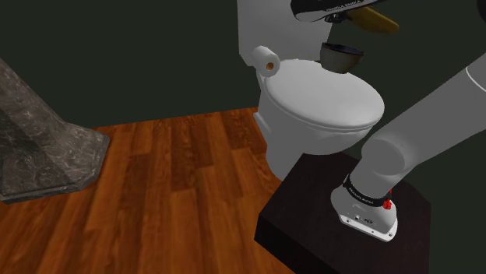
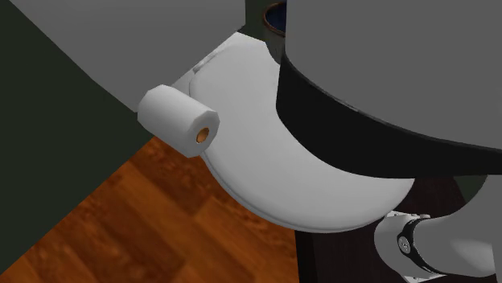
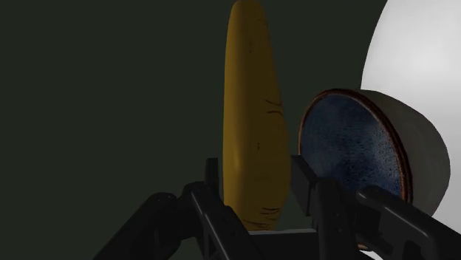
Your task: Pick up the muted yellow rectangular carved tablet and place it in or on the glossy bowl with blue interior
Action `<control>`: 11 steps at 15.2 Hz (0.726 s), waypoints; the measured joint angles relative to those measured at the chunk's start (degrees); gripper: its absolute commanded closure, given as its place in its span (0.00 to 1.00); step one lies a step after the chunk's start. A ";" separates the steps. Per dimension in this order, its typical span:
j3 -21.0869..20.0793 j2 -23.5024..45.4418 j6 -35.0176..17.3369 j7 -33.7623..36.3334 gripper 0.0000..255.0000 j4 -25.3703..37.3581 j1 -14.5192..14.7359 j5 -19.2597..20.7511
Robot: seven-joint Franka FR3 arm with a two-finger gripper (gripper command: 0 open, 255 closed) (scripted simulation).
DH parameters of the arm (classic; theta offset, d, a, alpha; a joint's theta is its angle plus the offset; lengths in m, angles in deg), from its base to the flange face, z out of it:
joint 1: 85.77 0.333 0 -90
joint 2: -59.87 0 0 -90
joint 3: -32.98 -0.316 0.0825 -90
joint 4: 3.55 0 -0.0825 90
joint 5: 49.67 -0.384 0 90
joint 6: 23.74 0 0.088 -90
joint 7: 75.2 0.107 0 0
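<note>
Over the toilet, shoulder view: the all-black two-finger gripper [image 1: 352, 15] hangs above the rear of the white toilet [image 1: 323, 105], carrying the muted yellow rectangular carved tablet [image 1: 380, 23] clear of every surface.
Bowl, shoulder view: the glossy round bowl [image 1: 343, 56], dark outside, sits at the back of the toilet's shut lid, below the tablet and apart from it.
Around the toilet, shoulder view: a white toilet-paper roll [image 1: 266, 58] with a brown core lies at the lid's rear edge; the reddish-brown wooden plank floor [image 1: 156, 179] spreads in front; the dark box stand [image 1: 311, 226] is just beside the toilet's base.
Second exterior view: the white arm [image 2: 386, 64] with its black band crosses above the toilet; the roll is just beside the lid; the bowl's blue interior peeks out behind the lid.
Grip, wrist view: the black fingers [image 3: 306, 185] are closed against the tablet's two faces, and it stands upright between them.
Bowl, wrist view: it is beside the tablet and shows a speckled blue inside with a brown rim, the white toilet behind it.
</note>
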 measured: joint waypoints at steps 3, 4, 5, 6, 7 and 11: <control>0.05 -0.01 -1.23 1.20 1.00 -1.43 0.02 0.01; 0.07 -0.05 -1.56 1.77 1.00 -2.11 0.01 -0.05; 0.15 -0.18 -1.88 2.23 1.00 -2.80 -0.05 -0.07; 0.12 -0.05 -2.12 3.04 1.00 -3.52 -0.03 -0.20; 0.15 0.17 -2.47 3.61 1.00 -3.96 -0.05 -0.24; 0.25 0.71 -3.73 5.91 1.00 -5.91 -0.15 -0.24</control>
